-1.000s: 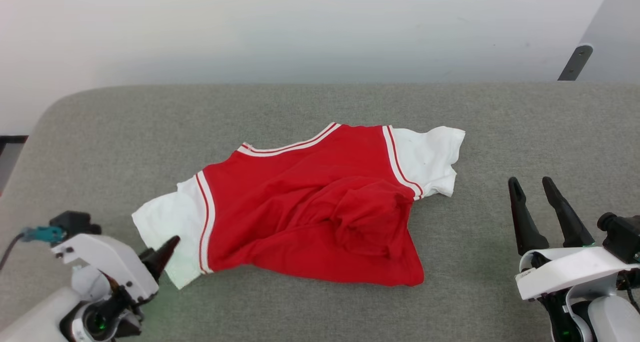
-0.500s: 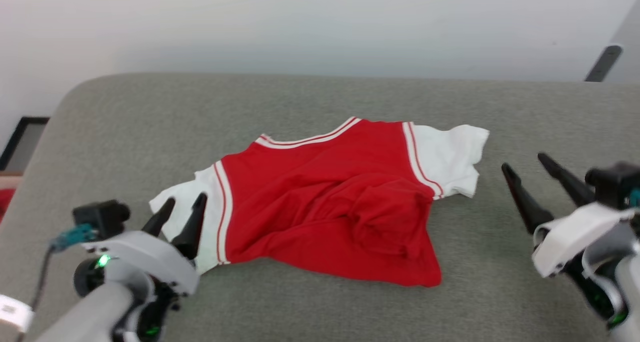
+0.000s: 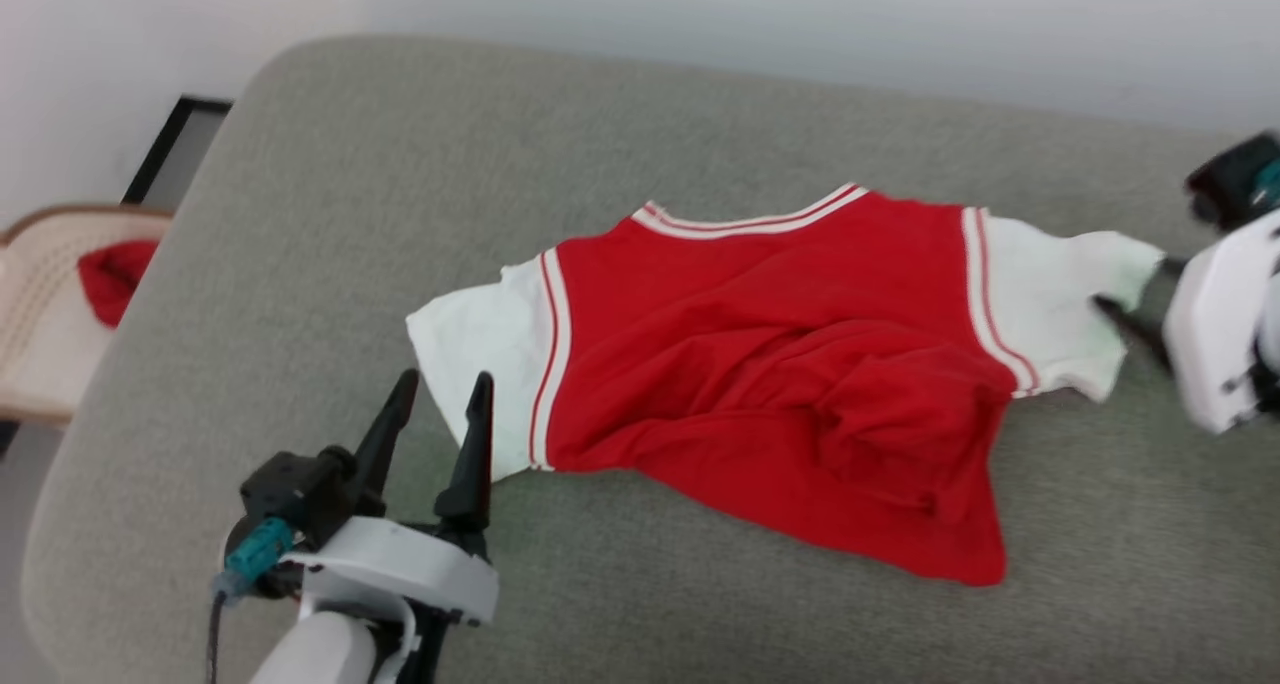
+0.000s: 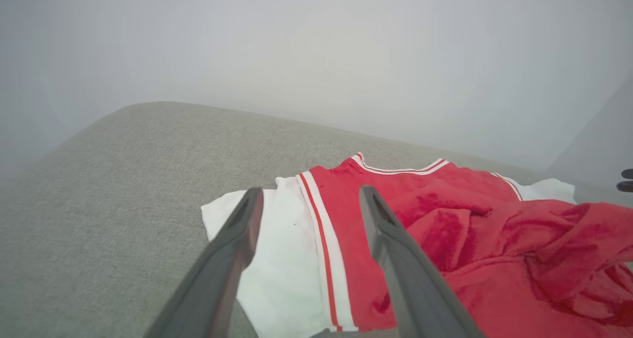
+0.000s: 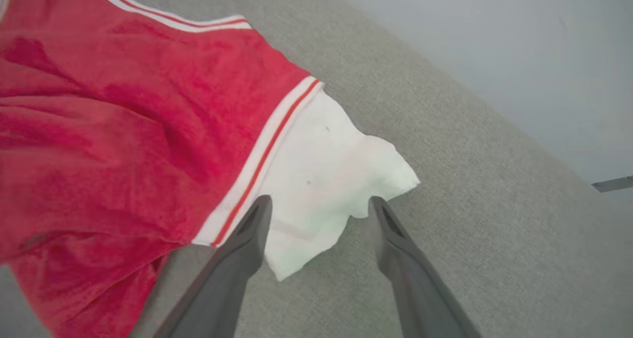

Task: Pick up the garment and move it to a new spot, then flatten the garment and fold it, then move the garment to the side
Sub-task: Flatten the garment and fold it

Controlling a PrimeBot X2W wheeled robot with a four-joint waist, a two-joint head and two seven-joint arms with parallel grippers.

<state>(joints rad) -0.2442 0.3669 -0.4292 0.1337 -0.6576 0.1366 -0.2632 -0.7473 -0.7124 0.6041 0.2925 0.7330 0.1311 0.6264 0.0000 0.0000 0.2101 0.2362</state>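
Lying crumpled: one garment [image 3: 780, 384] on grey padded surface [image 3: 300, 214] | two pincers: left pincer [image 3: 446, 378] spread, right pincer [image 5: 320, 202] spread

Grey counter [image 3: 300, 214] is lying bare around the garment [image 3: 780, 384], giving left hand [image 3: 445, 384] and right hand [image 5: 319, 202] open approach to both sleeves; basket [image 3: 40, 364] is standing beyond the left edge.

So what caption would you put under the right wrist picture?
Open right gripper framing the white sleeve of a rumpled red garment on a grey surface.
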